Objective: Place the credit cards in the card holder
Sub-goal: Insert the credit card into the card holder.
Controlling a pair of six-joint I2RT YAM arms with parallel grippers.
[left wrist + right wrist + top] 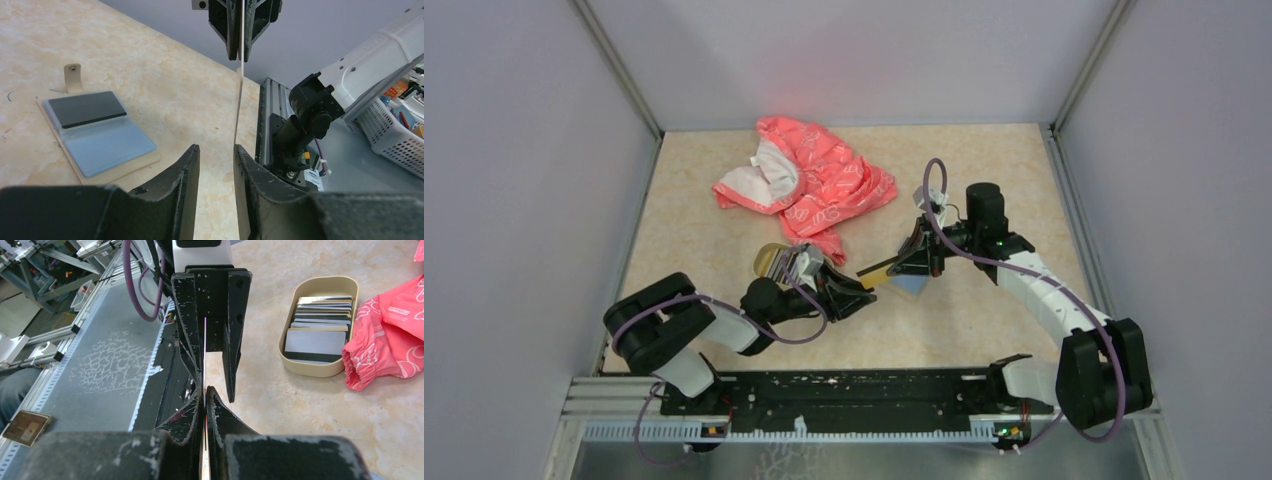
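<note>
My right gripper (205, 389) is shut on a golden-tan credit card (876, 272), seen edge-on in the right wrist view (204, 352). My left gripper (216, 147) faces it with jaws open. The card's free end (239, 100) sits between them, close against the right finger, held above the table. The card holder (95, 135) lies open on the table just right of the middle, blue-grey lining up, with a dark card (87, 109) in its upper pocket. In the top view it lies under the right gripper (911, 284). Several more cards (320, 320) are stacked in the oval dish.
The oval gold-rimmed dish (292, 352) (769, 255) stands beside the left arm's wrist. A pink-red patterned cloth (809, 180) lies behind it at the back of the table. The black rail (854, 395) runs along the near edge.
</note>
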